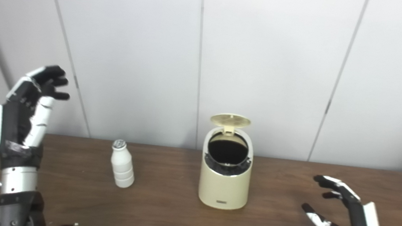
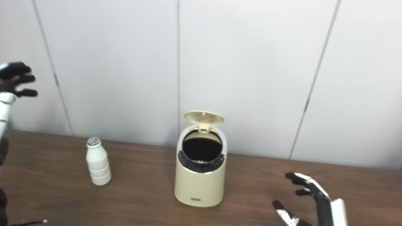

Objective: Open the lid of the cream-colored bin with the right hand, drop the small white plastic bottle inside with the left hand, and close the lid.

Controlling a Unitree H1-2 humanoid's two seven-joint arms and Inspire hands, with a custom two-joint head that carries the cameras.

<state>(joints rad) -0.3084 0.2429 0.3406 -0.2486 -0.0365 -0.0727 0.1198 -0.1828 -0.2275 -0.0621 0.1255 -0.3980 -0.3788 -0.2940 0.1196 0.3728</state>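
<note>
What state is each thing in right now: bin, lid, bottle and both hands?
Bin: upright on the table, mouth uncovered, dark inside.
Lid: flipped up, open.
Bottle: standing on the table left of the bin, capped, not held.
Left hand: raised, open, empty.
Right hand: low over the table right of the bin, open, empty.

No words or numbers can be read here. The cream bin [image 1: 225,174] has a small dark label low on its front, but it is too small to read.
</note>
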